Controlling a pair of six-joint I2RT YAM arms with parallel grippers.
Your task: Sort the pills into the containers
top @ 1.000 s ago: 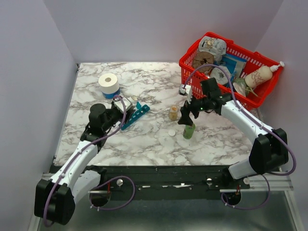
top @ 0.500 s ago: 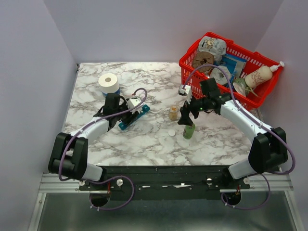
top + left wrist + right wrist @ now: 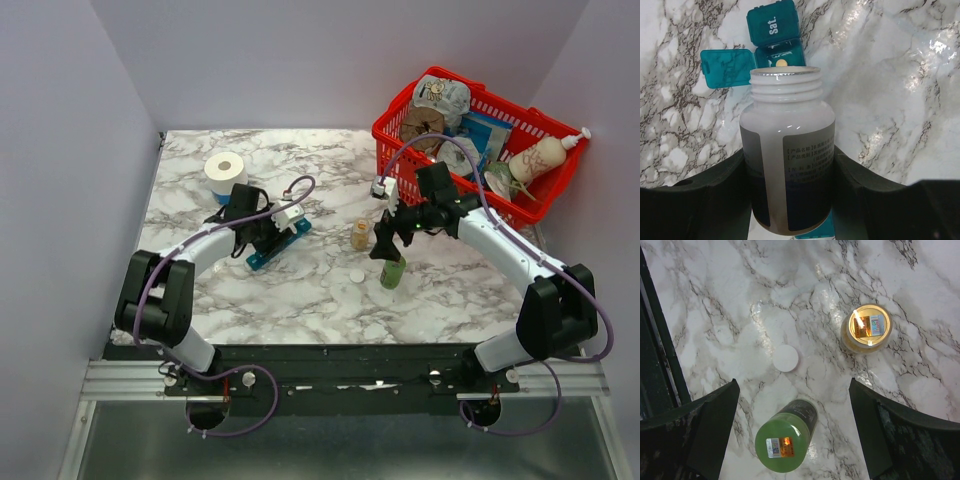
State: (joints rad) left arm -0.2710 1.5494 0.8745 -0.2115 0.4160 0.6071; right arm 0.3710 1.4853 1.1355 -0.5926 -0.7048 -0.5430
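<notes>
My left gripper (image 3: 790, 161) is shut on an uncapped white pill bottle (image 3: 789, 117), whose mouth points at the teal containers (image 3: 773, 25). One compartment is open, its lid (image 3: 726, 68) flipped left, and a yellow pill (image 3: 782, 63) lies inside; the "Sat." compartment beside it is closed. From above, the left gripper (image 3: 272, 224) and bottle (image 3: 291, 213) hover over the containers (image 3: 283, 243). My right gripper (image 3: 794, 385) is open and empty above a green-capped bottle (image 3: 785, 442).
An amber bottle (image 3: 867, 330) and a loose white cap (image 3: 786, 358) stand near the green bottle (image 3: 393, 271). A toilet-paper roll (image 3: 226, 172) sits at the back left. A red basket (image 3: 400, 135) full of goods is at the back right.
The left arm has lowered and turned the white bottle over the teal strip. The right arm has not moved.
</notes>
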